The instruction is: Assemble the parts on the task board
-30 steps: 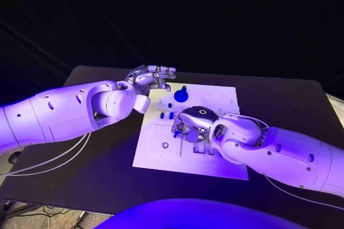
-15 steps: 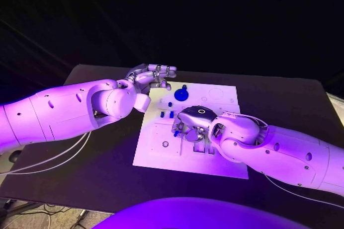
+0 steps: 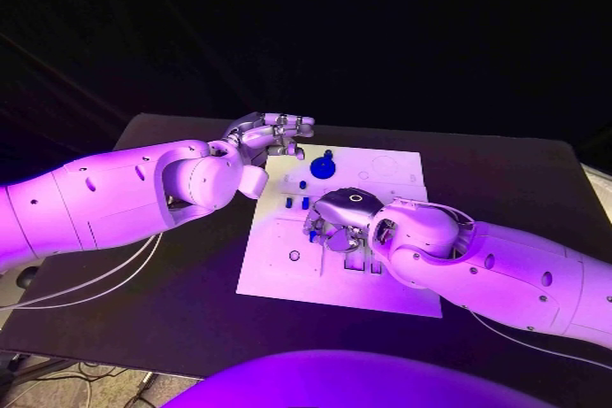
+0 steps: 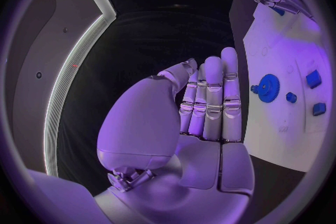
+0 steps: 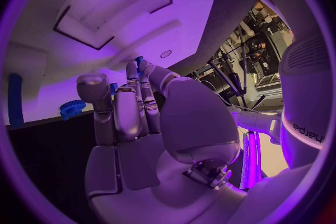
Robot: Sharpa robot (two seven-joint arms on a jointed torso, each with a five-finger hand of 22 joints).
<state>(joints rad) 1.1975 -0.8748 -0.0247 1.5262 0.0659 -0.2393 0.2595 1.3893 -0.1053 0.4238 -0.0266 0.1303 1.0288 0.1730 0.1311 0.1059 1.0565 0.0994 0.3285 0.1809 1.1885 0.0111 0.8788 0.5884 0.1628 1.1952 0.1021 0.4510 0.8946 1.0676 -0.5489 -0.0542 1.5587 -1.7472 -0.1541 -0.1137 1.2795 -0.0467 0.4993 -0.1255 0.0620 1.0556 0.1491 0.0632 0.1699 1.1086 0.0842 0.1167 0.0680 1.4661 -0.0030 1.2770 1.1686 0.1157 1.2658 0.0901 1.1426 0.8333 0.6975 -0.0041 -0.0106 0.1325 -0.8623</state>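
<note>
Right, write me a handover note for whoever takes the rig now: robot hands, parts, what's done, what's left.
Left robot hand: hovering at the far left corner of the task board, fingers together, holding nothing.
Right robot hand: down over the board's middle, fingertips pinching a small blue part close to the board.
Blue gear: on the board's far side. Small blue blocks lie beside the right robot hand.
Done: cannot tell which parts are seated.
Left: place the pinched part, probably then the loose blocks.
</note>
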